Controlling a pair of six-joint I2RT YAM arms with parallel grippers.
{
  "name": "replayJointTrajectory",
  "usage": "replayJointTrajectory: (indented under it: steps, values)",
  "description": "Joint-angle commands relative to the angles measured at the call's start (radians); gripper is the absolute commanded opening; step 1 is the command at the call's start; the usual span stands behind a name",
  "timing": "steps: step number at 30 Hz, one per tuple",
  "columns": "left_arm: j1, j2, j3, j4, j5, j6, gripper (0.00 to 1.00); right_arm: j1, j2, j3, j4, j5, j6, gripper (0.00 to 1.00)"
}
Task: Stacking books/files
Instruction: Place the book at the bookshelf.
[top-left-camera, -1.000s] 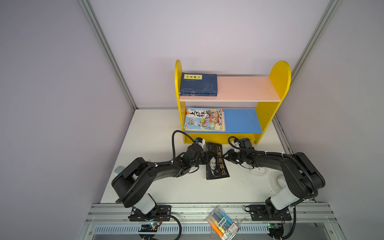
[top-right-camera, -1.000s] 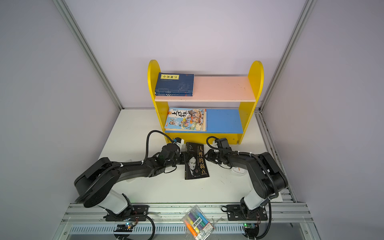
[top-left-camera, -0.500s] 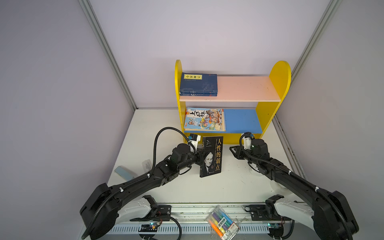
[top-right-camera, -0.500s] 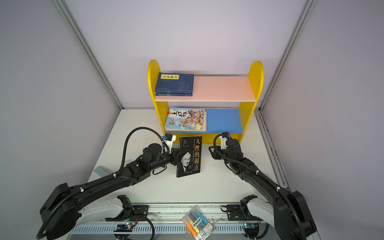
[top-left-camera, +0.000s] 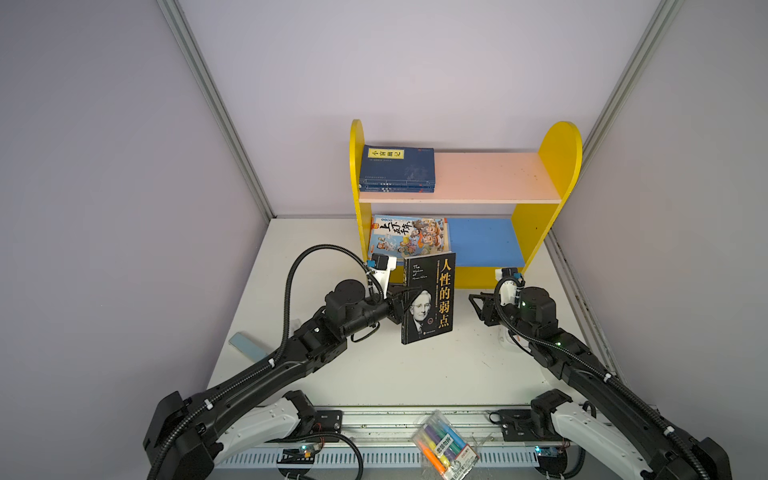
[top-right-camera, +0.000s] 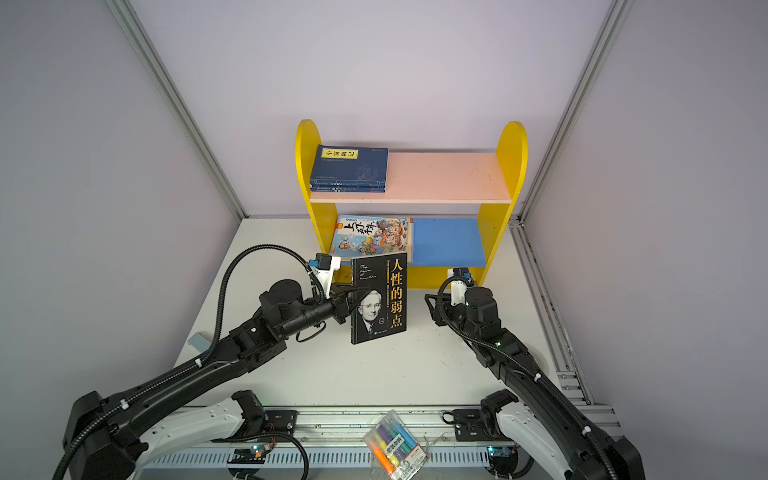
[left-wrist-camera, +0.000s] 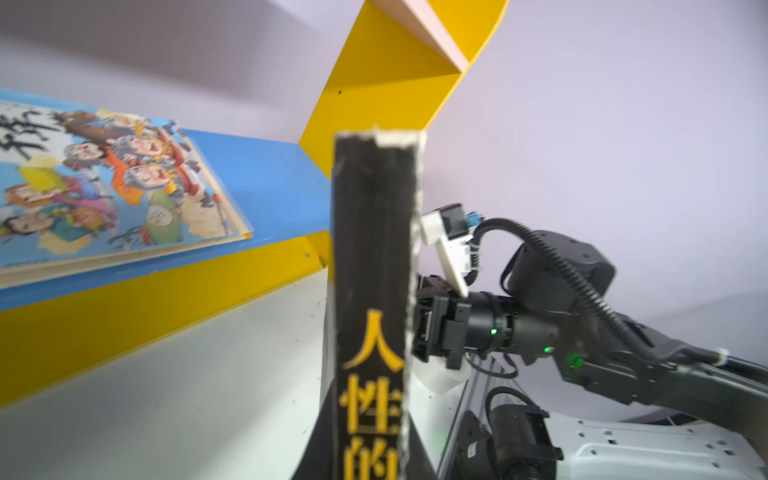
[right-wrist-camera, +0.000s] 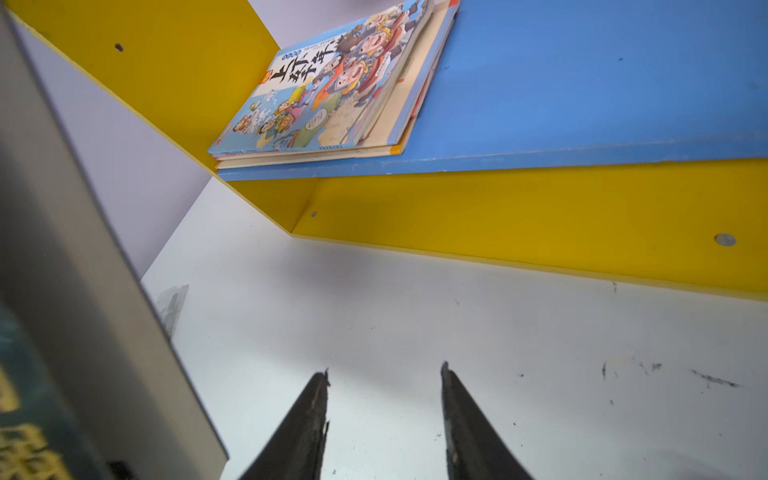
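Gripping the black book (top-left-camera: 432, 307) by its spine edge, the left gripper (top-left-camera: 405, 299) is clamped tight on it from the book's 9 o'clock side, 1 finger lying on the cover beside the portrait. The book stands upright near the middle of the white table (top-left-camera: 415, 374), cover facing the top views, its lower edge off the surface or just at it; I cannot tell which. The left wrist view shows its spine (left-wrist-camera: 374, 249) close up, with yellow characters running down it. At the book's 3 o'clock, well apart from it, the right gripper (top-left-camera: 476, 307) points toward the book with its jaws spread and nothing between them; the right wrist view shows the 2 fingertips (right-wrist-camera: 320, 386) parted over bare table. At 12 o'clock stands the yellow shelf unit (top-left-camera: 557, 166). A stack of navy books (top-left-camera: 397, 168) with a yellow label on top lies flat at the 9 o'clock end of its pink upper board (top-left-camera: 490, 178). A stack of cartoon-cover books (top-left-camera: 409, 239) lies flat at the same end of the blue lower board (top-left-camera: 482, 245). A clear marker pack (top-left-camera: 444, 444) rests at 6 o'clock on the front rail.
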Motion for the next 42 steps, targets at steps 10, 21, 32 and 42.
replayJointTrajectory:
  steps: [10, 21, 32, 42]
  values:
    - [0.000, 0.139, 0.367, 0.057, 0.020, -0.019, 0.00, 0.000, 0.048, -0.010, 0.038, 0.013, 0.010, 0.47]
    - [0.000, 0.325, 0.721, 0.005, -0.144, 0.047, 0.00, 0.000, 0.047, -0.022, 0.052, 0.004, 0.011, 0.47]
    - [0.058, 0.565, 1.103, -0.032, -0.280, 0.072, 0.00, -0.002, 0.042, -0.038, 0.058, -0.011, 0.005, 0.47]
    - [0.115, 0.774, 1.339, 0.029, -0.469, 0.029, 0.00, -0.002, 0.026, -0.049, 0.049, -0.013, -0.009, 0.47]
